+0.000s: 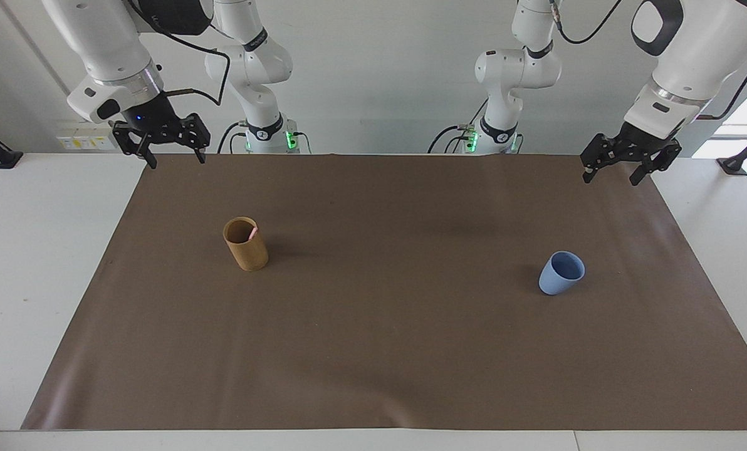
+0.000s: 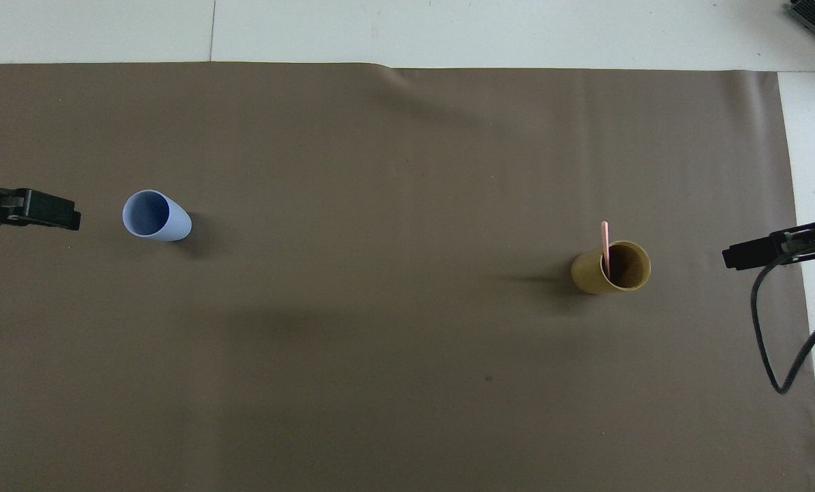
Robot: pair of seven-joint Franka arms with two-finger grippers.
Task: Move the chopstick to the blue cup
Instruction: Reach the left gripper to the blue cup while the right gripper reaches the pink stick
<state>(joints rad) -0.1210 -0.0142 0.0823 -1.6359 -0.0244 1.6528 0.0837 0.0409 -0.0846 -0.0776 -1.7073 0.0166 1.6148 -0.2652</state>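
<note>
Chopstick [image 2: 605, 240] seen in tan holder [image 1: 245, 245], apart from blue cup [image 1: 561, 272]; right gripper [image 1: 170, 153] and left gripper [image 1: 618, 170] raised above holder's mat [image 1: 373, 351], spread wide, nothing held. Holder likely tipped if slim stick pinched off-centre.

Worktop [image 1: 47, 263] w/ brown mat [image 1: 398, 351] is mostly bare — only two things stand on it. Tan holder [image 1: 246, 244] upright toward right arm's end, chopstick [image 2: 606, 244] poking above its rim; blue cup [image 1: 561, 273] upright toward left arm's end, well apart. Wide free lane btwn them. Both tools — left tool [image 1: 618, 168], right tool [image 1: 172, 145] — hang open over the mat's left and right ends, nothing under or beside them.
</note>
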